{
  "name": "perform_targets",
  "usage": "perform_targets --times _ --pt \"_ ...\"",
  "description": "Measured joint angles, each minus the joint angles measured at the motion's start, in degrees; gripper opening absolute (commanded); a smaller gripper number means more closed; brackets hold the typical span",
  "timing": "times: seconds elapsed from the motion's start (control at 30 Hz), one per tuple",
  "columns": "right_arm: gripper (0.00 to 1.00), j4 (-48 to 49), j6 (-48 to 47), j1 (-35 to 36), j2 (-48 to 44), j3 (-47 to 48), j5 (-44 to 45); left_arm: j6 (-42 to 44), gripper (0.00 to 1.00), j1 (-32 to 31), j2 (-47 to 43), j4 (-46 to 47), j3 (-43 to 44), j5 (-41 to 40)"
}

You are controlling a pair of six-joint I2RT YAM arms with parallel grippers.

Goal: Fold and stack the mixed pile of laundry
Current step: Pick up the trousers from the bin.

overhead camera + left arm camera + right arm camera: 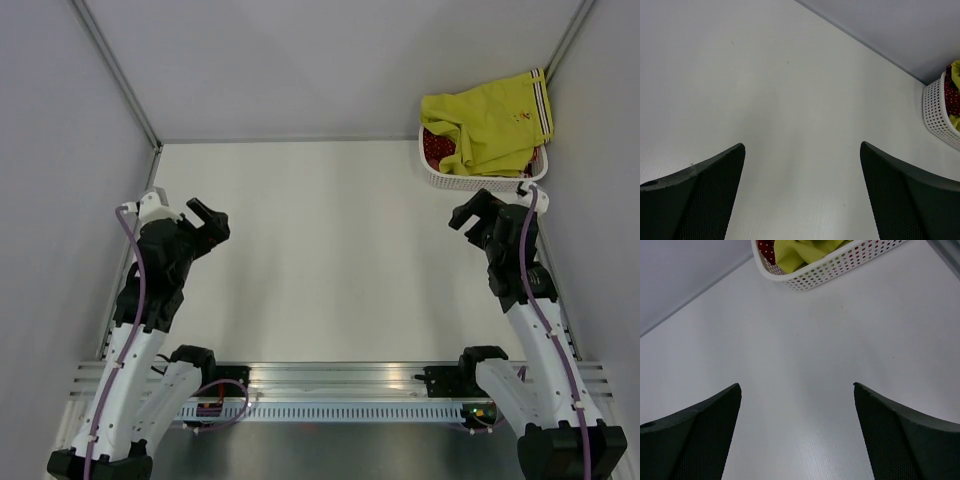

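Note:
The mixed laundry pile lies heaped in a white perforated basket (478,183) at the table's far right corner. A yellow-green garment with a striped band (490,125) lies on top, draped over the basket's back rim. A dark red white-dotted cloth (434,148) peeks out at the left. My right gripper (470,212) hovers just in front of the basket, open and empty. My left gripper (208,222) hangs over the left side of the table, also open and empty. In the right wrist view the basket (840,265) lies ahead of the gripper (796,385). The left wrist view shows the gripper (802,145) over bare table.
The white table (330,250) is bounded by grey walls on the left, back and right. An aluminium rail (340,385) with cabling runs along the near edge between the arm bases. In the left wrist view the basket (939,112) stands at the far right.

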Motion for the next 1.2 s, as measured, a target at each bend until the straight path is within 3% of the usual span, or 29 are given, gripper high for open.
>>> perform_targets --times 0.13,0.3,0.6,0.87,0.93,0.97,1.0,1.1,1.13,1.2 --pt "0.98 2.8 -3.0 0.0 2.3 0.4 -1.4 -0.3 1.0 0.0 1.1 0.0 0.0 -0.2" --pt "0.98 4.3 -9.2 0.0 15.0 9.4 -2.3 -0.6 1.0 0.0 3.8 0.0 0.2 -0.9" --pt "0.98 5.0 -23.7 -0.2 47.5 39.1 1.9 -0.6 1.0 0.0 8.9 0.3 1.3 -1.2" --pt "0.98 0.7 -28.5 -1.8 75.5 67.8 4.0 -0.5 1.0 0.0 12.3 1.3 2.3 -1.3" --pt "0.9 -0.5 -29.2 -2.4 79.9 71.6 3.8 -0.5 1.0 0.0 13.0 1.4 2.5 -1.3" --pt "0.54 -0.6 -29.4 -2.7 81.4 72.8 3.7 -0.5 1.0 0.0 13.2 1.4 2.6 -1.3" --pt "0.39 -1.3 -29.9 -3.0 83.3 74.4 3.8 -0.5 0.99 0.0 13.6 1.4 2.7 -1.4" --pt "0.07 -2.6 -30.3 -3.6 86.6 77.2 4.6 -0.5 1.0 0.0 14.0 1.4 2.8 -1.5" --pt "0.01 -2.8 -30.3 -3.8 86.8 77.3 5.1 -0.5 1.0 0.0 14.1 1.4 2.8 -1.5" --pt "0.01 -3.0 -30.1 -4.0 86.4 77.4 5.6 -0.5 1.0 0.0 14.1 1.5 2.8 -1.5"
